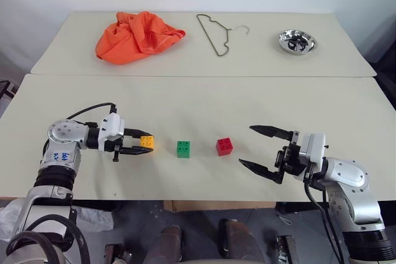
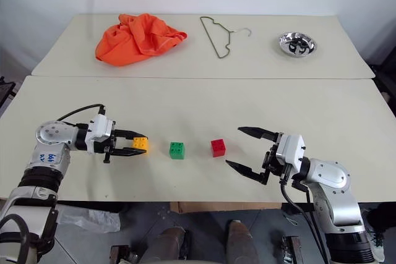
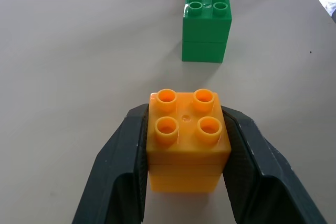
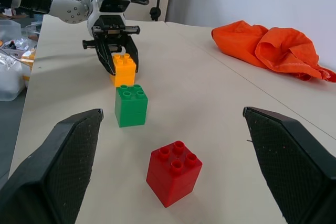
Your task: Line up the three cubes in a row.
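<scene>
The small yellow-orange studded plastic block sits on the near table, clamped between the left gripper's two black fingers, one on each flat side wall. It appears light, rigid and smooth, so the flat side walls are the sound place to hold. The green studded block and red studded block stand in line beyond it, apart. The right gripper hovers near the red block, jaws wide apart and empty.
</scene>
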Action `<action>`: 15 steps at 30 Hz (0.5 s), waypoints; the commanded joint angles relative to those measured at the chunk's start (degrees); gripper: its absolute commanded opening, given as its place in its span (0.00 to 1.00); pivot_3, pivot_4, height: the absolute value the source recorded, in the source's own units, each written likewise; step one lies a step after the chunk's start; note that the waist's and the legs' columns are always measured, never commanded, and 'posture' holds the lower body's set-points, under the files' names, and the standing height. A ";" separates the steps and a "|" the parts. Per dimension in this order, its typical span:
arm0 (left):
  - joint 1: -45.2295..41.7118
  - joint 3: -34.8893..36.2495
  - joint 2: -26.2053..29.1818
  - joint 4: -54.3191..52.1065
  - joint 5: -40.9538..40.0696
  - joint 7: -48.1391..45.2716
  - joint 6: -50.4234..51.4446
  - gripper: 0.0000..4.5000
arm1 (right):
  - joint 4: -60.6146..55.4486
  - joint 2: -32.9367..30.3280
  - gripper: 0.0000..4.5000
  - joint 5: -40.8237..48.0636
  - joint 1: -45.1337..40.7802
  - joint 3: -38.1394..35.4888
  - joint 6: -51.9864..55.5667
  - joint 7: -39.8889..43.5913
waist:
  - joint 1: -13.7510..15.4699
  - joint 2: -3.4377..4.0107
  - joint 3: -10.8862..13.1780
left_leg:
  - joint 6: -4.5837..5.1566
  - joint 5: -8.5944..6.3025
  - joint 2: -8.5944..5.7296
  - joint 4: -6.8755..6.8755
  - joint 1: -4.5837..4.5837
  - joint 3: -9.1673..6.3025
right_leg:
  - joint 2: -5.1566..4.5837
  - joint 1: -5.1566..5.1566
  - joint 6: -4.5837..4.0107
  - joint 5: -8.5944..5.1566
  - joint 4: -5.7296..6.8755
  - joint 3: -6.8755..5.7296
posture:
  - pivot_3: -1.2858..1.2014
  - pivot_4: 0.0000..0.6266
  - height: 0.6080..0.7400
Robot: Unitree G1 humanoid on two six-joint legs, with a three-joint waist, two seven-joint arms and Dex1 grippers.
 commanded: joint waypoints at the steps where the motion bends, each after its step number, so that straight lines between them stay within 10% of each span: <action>1: 1.09 -0.76 0.80 -2.14 -0.80 -6.01 1.47 0.55 | -1.03 -0.65 1.00 0.82 -0.86 -0.11 -0.21 0.79 | 0.00 0.00 0.00 | 0.01 0.00 0.00 0.00 0.00 0.00 | 0.00 0.00 0.00 0.00 0.00 0.00 | 0.52 0.24 1.00; 8: 6.39 5.28 4.46 -8.09 -3.92 -0.53 3.03 1.00 | 2.25 -1.20 1.00 1.89 -4.34 0.50 0.06 5.18 | -0.39 -0.02 0.01 | -0.01 -0.01 0.09 -0.01 0.00 0.01 | 0.02 -0.02 0.00 0.00 -0.01 0.10 | 0.52 0.24 1.00; 15: 22.48 16.25 12.68 -25.40 -10.03 1.99 10.65 1.00 | 5.64 -6.90 1.00 5.64 -11.73 1.82 6.36 15.53 | -0.53 0.00 0.02 | -0.01 -0.03 0.18 -0.07 -0.01 0.00 | -0.04 -0.02 -0.03 -0.02 -0.13 0.45 | 0.52 0.24 1.00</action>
